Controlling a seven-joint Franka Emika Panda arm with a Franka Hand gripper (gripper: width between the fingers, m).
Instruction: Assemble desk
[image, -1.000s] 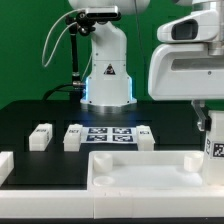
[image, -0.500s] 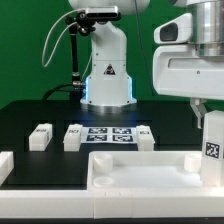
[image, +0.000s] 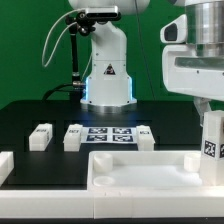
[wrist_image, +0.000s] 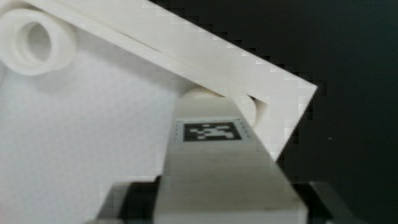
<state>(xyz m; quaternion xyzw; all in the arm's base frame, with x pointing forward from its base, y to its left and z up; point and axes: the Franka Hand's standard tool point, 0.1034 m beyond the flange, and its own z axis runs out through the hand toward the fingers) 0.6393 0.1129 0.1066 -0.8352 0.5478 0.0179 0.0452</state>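
The pincer (wrist_image: 222, 196) grips one leg (image: 212, 148), upright at the panel's (image: 130, 172) corner on the exterior view's right. It seems not yet fixed. Three other legs (image: 40, 136) lie loose on the table (image: 30, 115); most assembly remains.

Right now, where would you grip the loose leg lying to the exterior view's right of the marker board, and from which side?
Probably from straight above, closing on two opposite side faces of the leg near its middle. It lies flat on the table, so its underside is unreachable, and its flat blocky sides suit parallel fingers. The marker board lies close beside it, leaving little room.
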